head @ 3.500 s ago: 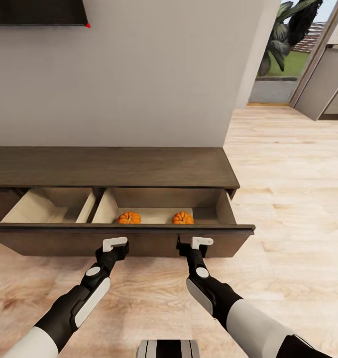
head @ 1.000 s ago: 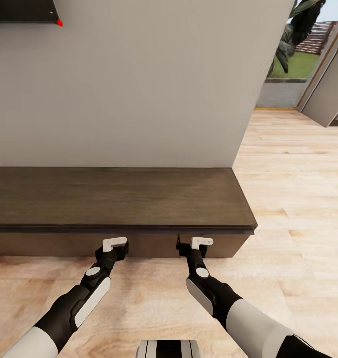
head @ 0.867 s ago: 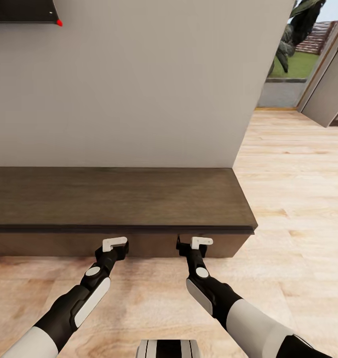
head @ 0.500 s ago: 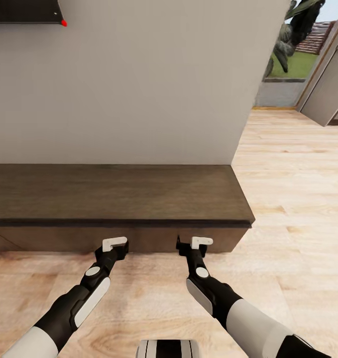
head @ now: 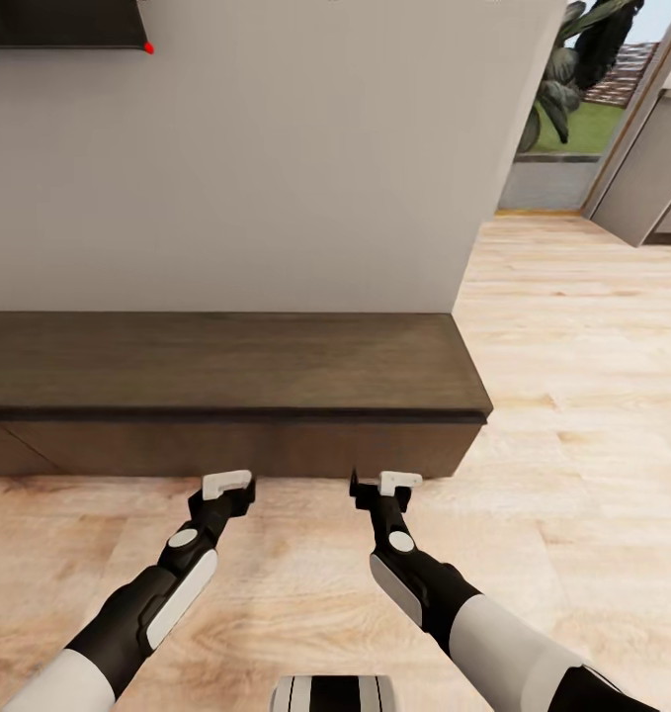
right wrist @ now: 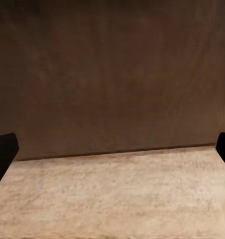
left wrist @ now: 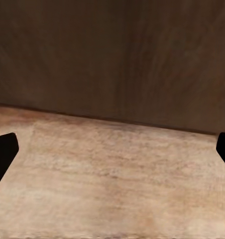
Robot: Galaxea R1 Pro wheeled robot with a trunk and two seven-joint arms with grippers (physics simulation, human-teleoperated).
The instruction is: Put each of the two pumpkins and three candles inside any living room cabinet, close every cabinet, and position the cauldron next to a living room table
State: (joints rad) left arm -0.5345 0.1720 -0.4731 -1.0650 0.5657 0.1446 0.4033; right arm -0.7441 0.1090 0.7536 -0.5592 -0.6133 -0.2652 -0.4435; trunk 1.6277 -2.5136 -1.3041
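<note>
The long dark brown cabinet (head: 226,361) stands against the wall with its flat front (head: 236,447) shut. Pumpkins, candles and cauldron are out of view. My left gripper (head: 226,485) and right gripper (head: 386,483) hover side by side over the floor, a short way off the cabinet front, touching nothing. The left wrist view has the cabinet front (left wrist: 112,55) above floor boards, with the left gripper (left wrist: 113,152) open and empty. The right wrist view looks at the same brown front (right wrist: 112,74), and the right gripper (right wrist: 113,152) is open and empty too.
A grey wall rises behind the cabinet, with a dark panel (head: 58,25) at upper left. Light wood floor (head: 592,396) stretches to the right toward a doorway with a plant (head: 572,69) and a grey door (head: 641,158).
The drawer that stood open 3.5 s ago with both pumpkins inside is shut. Over the last second the whole view has drawn back from the cabinet; the arms keep their pose.
</note>
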